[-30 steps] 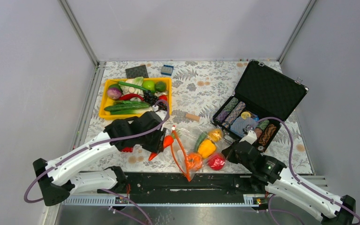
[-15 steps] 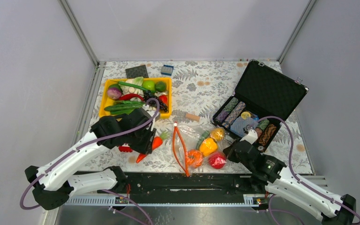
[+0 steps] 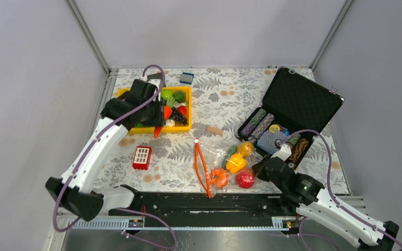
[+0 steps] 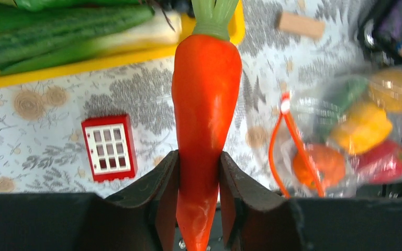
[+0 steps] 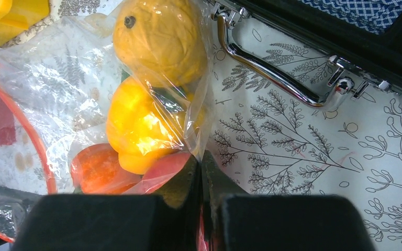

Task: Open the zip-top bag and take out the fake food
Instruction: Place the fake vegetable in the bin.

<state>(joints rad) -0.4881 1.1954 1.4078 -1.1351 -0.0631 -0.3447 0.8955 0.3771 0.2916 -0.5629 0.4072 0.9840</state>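
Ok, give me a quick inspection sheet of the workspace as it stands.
Surface: leaf-print table cover.
Job's things: zip-top bag holds yellow pepper, apple, pumpkin; carrot out.
Clutter: yellow tray of vegetables, red block, open black case.
Grippers: left gripper, jaws shut on carrot at the tray's near edge; right gripper, jaws shut on bag.
Cables: purple cable loops off each arm.
Surroundings: grey walls.

You have a table with a leaf-printed top. Plain grey walls stand behind and beside it, with metal posts at its far corners.
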